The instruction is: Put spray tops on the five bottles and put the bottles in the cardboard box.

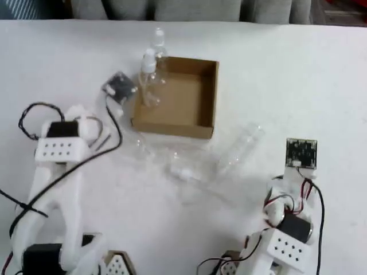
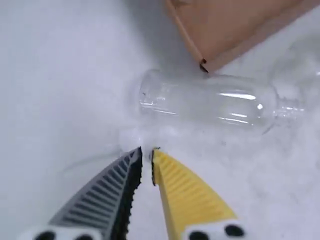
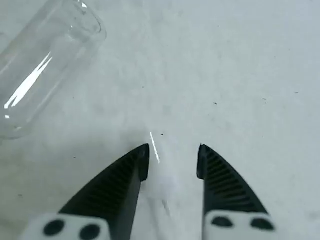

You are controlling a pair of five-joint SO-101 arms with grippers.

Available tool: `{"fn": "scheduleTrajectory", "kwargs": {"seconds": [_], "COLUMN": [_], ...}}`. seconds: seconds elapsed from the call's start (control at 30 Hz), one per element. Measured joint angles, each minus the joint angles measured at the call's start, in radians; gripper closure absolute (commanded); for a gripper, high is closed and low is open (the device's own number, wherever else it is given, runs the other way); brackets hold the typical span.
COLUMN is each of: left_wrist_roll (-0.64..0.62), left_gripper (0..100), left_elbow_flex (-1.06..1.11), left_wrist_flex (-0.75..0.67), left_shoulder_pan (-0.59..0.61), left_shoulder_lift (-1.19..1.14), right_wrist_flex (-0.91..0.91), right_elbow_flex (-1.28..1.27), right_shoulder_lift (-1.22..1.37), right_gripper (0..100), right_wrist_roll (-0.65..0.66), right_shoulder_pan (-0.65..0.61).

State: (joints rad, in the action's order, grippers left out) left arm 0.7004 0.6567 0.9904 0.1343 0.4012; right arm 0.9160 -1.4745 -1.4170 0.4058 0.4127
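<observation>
- While 2 topped bottles stand at cardboard box edge, we reckon loose bottles on counter need tops, boxing
- left claw clenched empty, right claw released

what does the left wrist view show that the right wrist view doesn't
Left wrist view's own: a corner of the box, a bottle lying on its side beside that corner, and the left gripper, with its grey and yellow fingers shut. Right wrist view's own: the right gripper, with its black fingers open, and another bottle lying off to one side. Shared: the white table, with a clear bottle on its side beyond empty fingers.
</observation>
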Motion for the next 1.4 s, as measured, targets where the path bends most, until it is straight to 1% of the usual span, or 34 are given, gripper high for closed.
{"fn": "scheduleTrajectory", "kwargs": {"seconds": [0.27,0.4,0.63,0.93,1.1,1.27,1.4], "left_wrist_roll": [-0.126,-0.163,-0.172,-0.172,-0.173,-0.173,-0.175], "left_gripper": [94,94,94,94,94,94,94], "left_elbow_flex": [-0.118,-0.238,-0.489,-0.697,-0.825,-0.902,-0.925], "left_wrist_flex": [0.012,0.037,0.123,0.124,0.126,0.158,0.203], "left_shoulder_pan": [0.0,0.0,0.0,-0.063,-0.068,-0.068,-0.068], "left_shoulder_lift": [0.0,-0.087,-0.377,-0.672,-0.841,-0.953,-0.97], "right_wrist_flex": [0.0,0.0,0.0,0.0,0.0,0.0,0.0], "right_elbow_flex": [0.0,0.0,0.0,-0.017,-0.017,-0.017,-0.017], "right_shoulder_lift": [0.0,0.0,0.0,-0.009,-0.009,-0.009,-0.009], "right_gripper": [90.4,90.4,90.4,90.4,90.4,90.4,90.4], "right_wrist_roll": [0.0,0.0,0.0,0.003,0.003,0.003,0.003], "right_shoulder_pan": [0.0,0.0,0.0,-0.032,-0.032,-0.032,-0.034]}}
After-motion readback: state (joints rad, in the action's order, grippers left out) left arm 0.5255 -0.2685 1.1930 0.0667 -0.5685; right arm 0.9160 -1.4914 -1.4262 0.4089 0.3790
